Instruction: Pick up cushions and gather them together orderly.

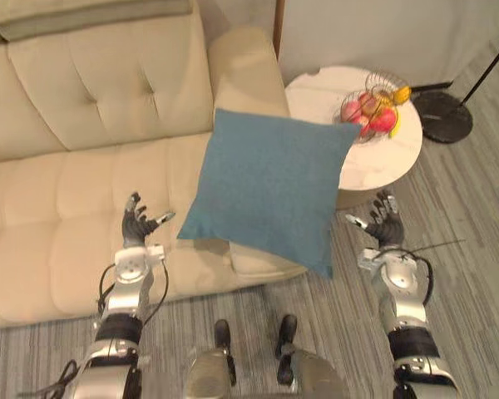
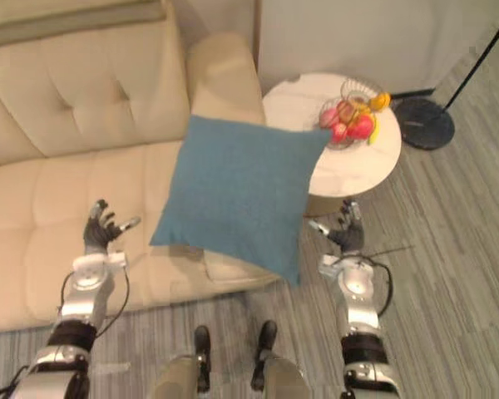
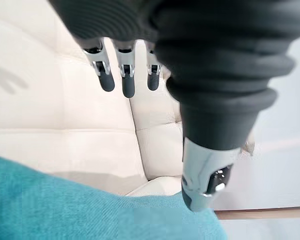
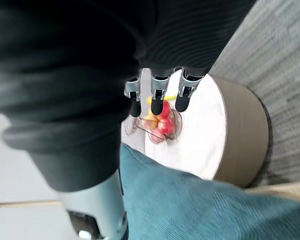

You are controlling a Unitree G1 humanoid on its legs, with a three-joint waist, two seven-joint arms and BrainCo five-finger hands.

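Both hands open, blue cushion between them, not grasped.

Left hand [image 1: 137, 223] and right hand [image 1: 384, 223] flank the blue cushion [image 1: 266, 187], fingers straight and spread, holding nothing. The cushion sits tilted over the sofa [image 1: 66, 191] front edge at its armrest end; whether it rests there cannot be told. Judged early: a grasp and the orderly placing are both left to do. A round side table [image 1: 399, 158] with a fruit basket [image 1: 374, 108] stands close beyond the right hand and could obstruct its reach.
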